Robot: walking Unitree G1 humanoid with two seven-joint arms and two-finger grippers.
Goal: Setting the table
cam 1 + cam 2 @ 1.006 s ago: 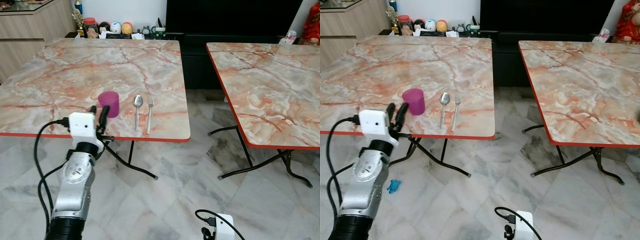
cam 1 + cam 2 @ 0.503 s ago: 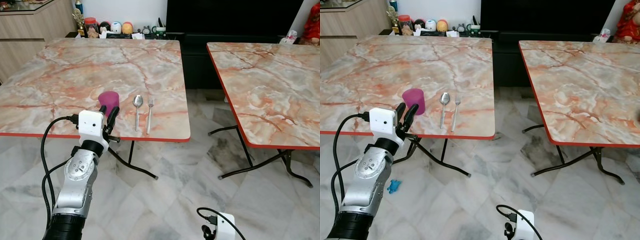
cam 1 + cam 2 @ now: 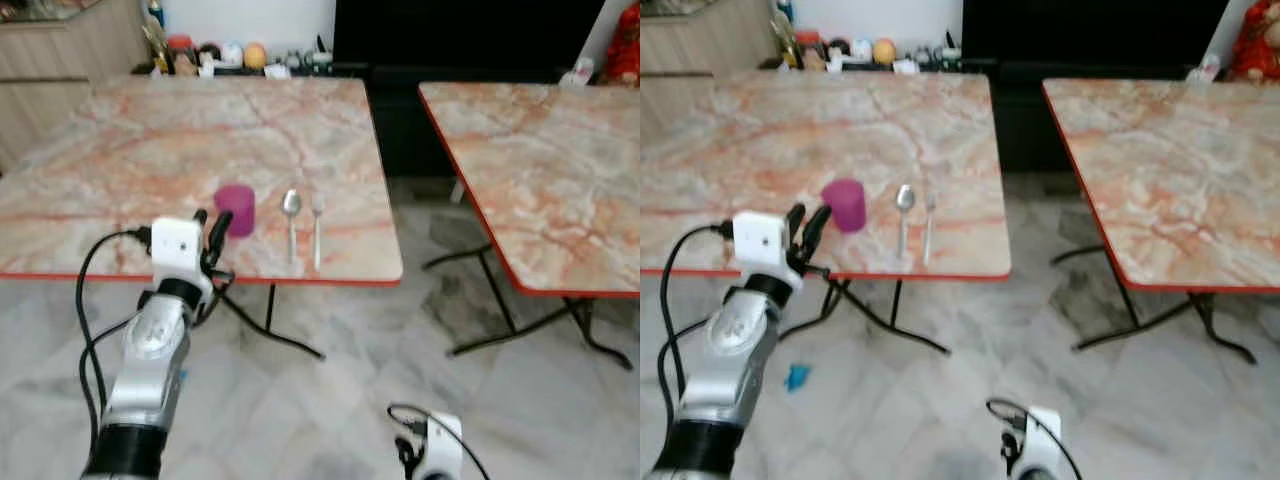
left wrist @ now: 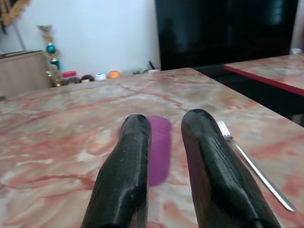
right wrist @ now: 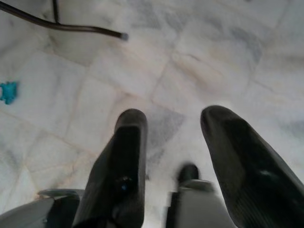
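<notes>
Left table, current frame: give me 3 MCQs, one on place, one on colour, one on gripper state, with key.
1. Where does the spoon lie?
A. between cup and fork
B. beyond the fork, at the table's right edge
C. inside the cup

2. What colour is the cup?
A. blue
B. magenta
C. white

3. How is the left gripper?
A. shut on the cup
B. shut on the fork
C. open, short of the cup

Key:
1 A: in the head views the cup, spoon and fork run left to right on the left table.
2 B: the cup is magenta in every view of it.
3 C: the wrist view shows the cup beyond the gap between two parted fingers.
</notes>
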